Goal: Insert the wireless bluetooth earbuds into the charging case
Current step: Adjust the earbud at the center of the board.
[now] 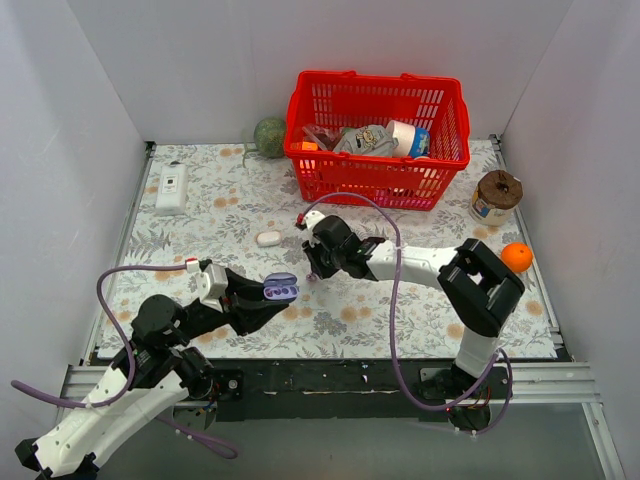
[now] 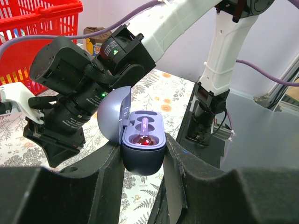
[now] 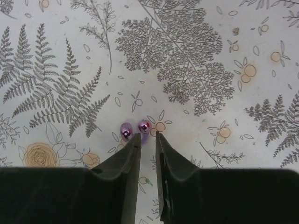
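My left gripper (image 1: 272, 296) is shut on the lavender charging case (image 1: 281, 289) and holds it well above the table. In the left wrist view the case (image 2: 142, 149) sits clamped between my two fingers, its lid swung open to the left, and its near socket glows red. One wireless bluetooth earbud with two rounded ends lies on the floral cloth. My right gripper (image 3: 147, 135) points down right at it, jaws a narrow gap apart with nothing between them. The left fingertip (image 3: 136, 140) touches the nearer edges of both its ends. In the top view the right gripper (image 1: 312, 264) partly hides the bud.
A red basket (image 1: 372, 165) full of items stands at the back. On the cloth lie a white oval pebble (image 1: 268, 238), a white remote-like block (image 1: 171, 188) and a green ball (image 1: 270, 137). A brown-topped jar (image 1: 496, 195) and an orange (image 1: 516, 257) sit at the right.
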You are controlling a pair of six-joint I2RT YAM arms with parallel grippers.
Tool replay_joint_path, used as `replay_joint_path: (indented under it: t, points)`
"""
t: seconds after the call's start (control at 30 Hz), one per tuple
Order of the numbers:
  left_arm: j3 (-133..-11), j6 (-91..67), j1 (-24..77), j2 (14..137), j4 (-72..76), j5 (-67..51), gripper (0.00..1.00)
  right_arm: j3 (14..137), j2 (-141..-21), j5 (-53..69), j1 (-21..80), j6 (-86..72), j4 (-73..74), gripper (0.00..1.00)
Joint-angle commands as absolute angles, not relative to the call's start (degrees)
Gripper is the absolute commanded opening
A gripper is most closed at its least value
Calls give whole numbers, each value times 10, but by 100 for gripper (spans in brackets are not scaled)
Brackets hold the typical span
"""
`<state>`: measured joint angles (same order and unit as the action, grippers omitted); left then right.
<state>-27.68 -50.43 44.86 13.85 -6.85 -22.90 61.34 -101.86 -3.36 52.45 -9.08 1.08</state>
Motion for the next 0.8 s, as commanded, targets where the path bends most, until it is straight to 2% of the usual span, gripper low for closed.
replay_joint_path:
  t: [0.0, 0.3, 0.77]
  points:
    - [-274, -510, 450, 132, -70, -221, 0, 614, -1020, -64, 505, -121, -29, 26]
    - [-272, -517, 450, 126, -71, -222, 0, 628, -1052, -51, 502, -137, -6, 14]
    - [-266, -527, 450, 122, -70, -226, 0, 609, -1044, -25, 527, -155, -13, 12]
